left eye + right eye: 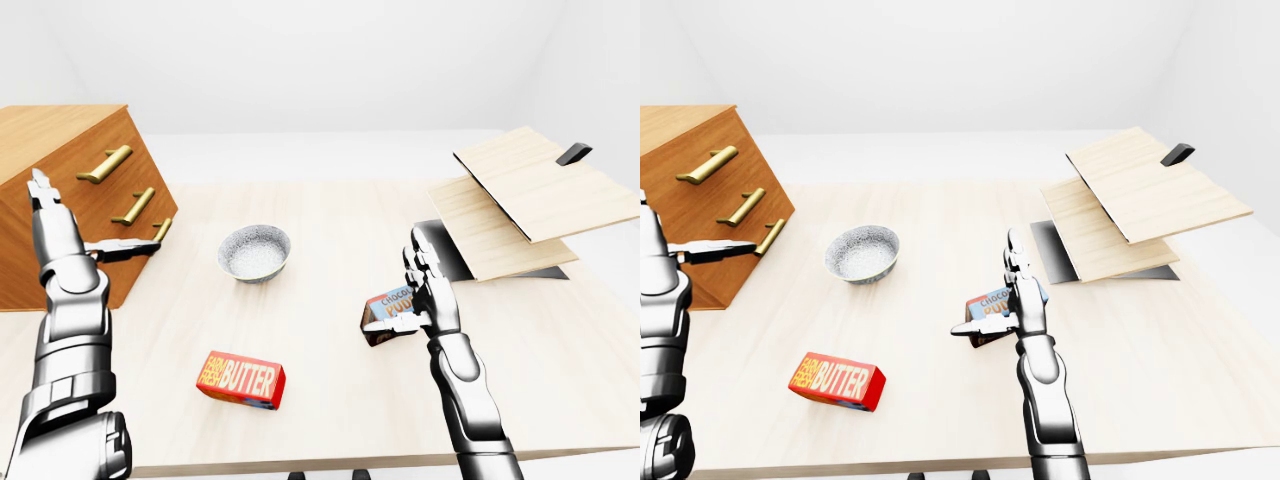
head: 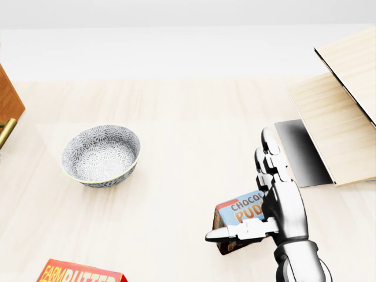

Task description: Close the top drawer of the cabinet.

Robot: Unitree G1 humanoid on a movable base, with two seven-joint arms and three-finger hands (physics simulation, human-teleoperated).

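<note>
At upper left of the left-eye view, the cabinet [image 1: 75, 195] stood on the desk [image 1: 330, 250], its top drawer [image 1: 90, 165] with a brass handle. Left hand [image 1: 62, 235] was raised before the cabinet face, fingers spread, thumb toward the lowest handle. Right hand [image 2: 276, 200] was open beside the chocolate pudding box [image 2: 241, 214]. Bowl [image 2: 101, 155] and butter box [image 1: 241, 379] lay between.

Place: we see a bare simulated room, home-kitchen in flavour.
Walls: we find them plain white, featureless.
Table [image 1: 330, 350]: pale wood.
Kitchen signs: we note a patterned bowl [image 1: 254, 252], a butter box [image 1: 241, 379], a pudding box [image 2: 239, 214].
Furniture: wooden cabinet [image 1: 60, 160], upper left.
</note>
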